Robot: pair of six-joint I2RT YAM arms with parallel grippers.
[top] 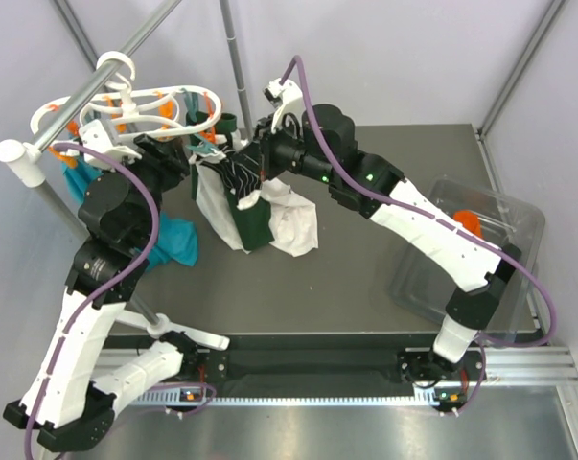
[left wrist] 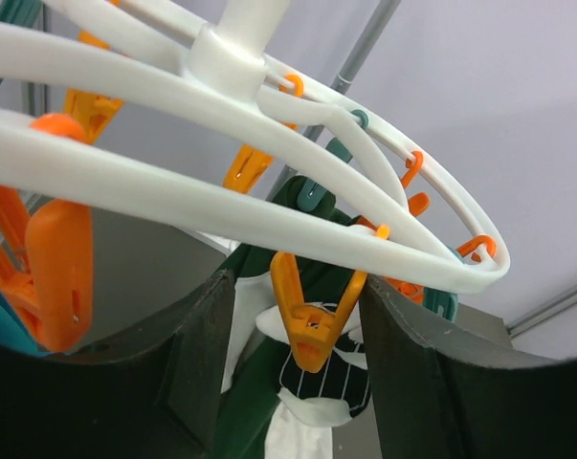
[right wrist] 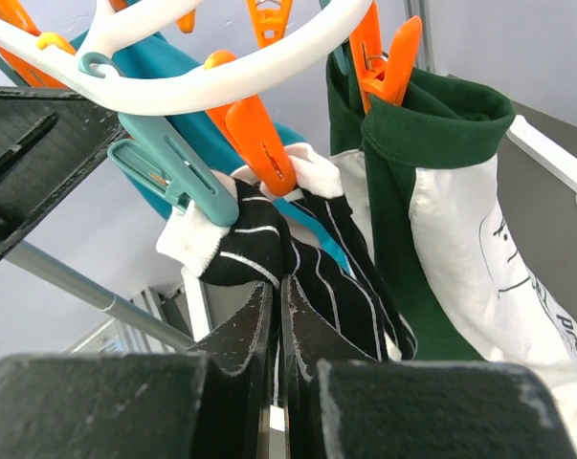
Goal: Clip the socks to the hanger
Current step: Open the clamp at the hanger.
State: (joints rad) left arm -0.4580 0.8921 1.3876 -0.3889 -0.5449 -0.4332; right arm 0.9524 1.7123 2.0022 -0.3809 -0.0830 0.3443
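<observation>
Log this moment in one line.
left tool: open, straddling orange clip | right tool: shut on striped sock | hanger: sock cuff at clip

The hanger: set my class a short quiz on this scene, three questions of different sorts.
1. True or false: the left gripper is open, and an orange peg shows between its fingers.
2. The orange item at the right lies in: A a clear bin; B a metal bowl; C a drawer.
3. Fill in: the dark sock before the right gripper has white ____.
Key: 1 true; 2 A; 3 stripes.
</observation>
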